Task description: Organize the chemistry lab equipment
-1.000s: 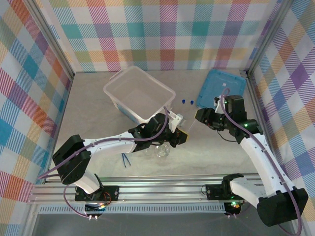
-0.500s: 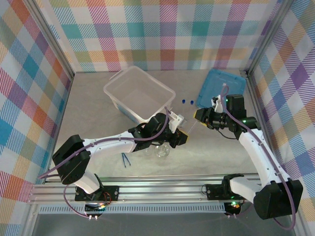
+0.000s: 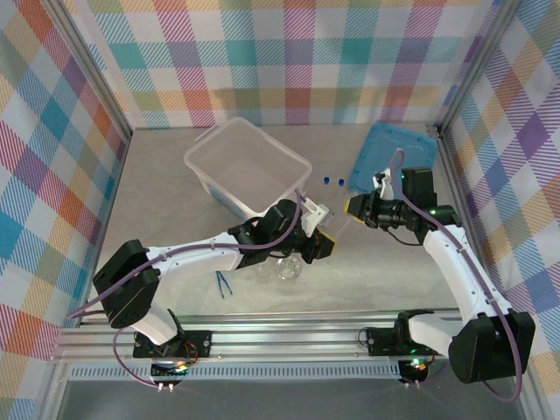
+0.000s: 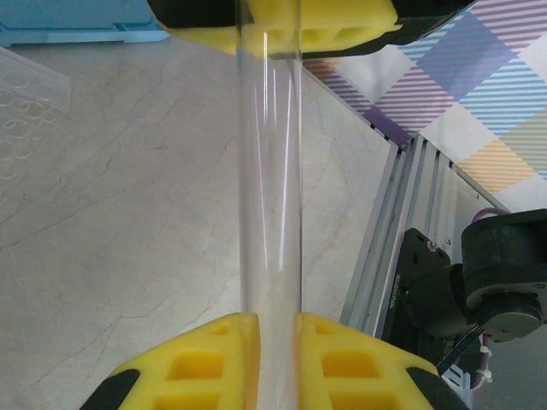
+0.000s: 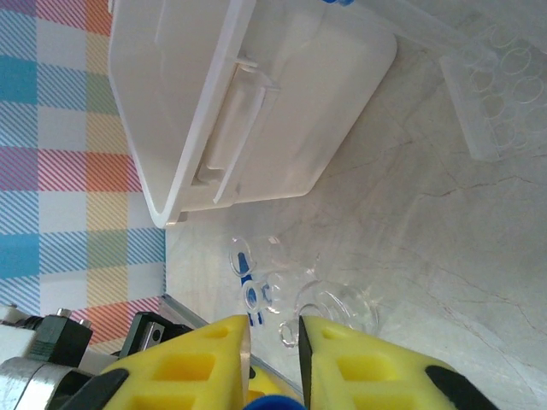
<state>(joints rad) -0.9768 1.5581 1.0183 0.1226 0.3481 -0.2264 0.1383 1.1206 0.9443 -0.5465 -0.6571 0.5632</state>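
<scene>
A thin clear tube (image 3: 339, 227) (image 4: 270, 171) spans the gap between my two grippers above the table. My left gripper (image 3: 322, 245) (image 4: 272, 320) is shut on its near end. My right gripper (image 3: 353, 207) (image 5: 273, 325) is closing on the far end, with the tube's blue cap (image 5: 273, 401) deep between its yellow fingers (image 4: 342, 30). Below lie a clear glass flask (image 3: 289, 268) (image 5: 342, 303), a tiny glass beaker (image 3: 264, 262) (image 5: 256, 295) and dark blue tweezers (image 3: 223, 284). Two more blue-capped tubes (image 3: 332, 181) lie near the blue lid.
The large translucent plastic box (image 3: 248, 171) (image 5: 248, 102) stands open behind the left arm. A flat blue lid (image 3: 389, 157) lies at the back right. A clear holed rack (image 5: 496, 102) (image 4: 21, 111) sits by the box's near corner. The aluminium rail (image 3: 289, 328) borders the near edge.
My right gripper has shifted slightly left onto the tube's capped end and its fingers have closed in on it. The left arm has stayed put with the tube.
</scene>
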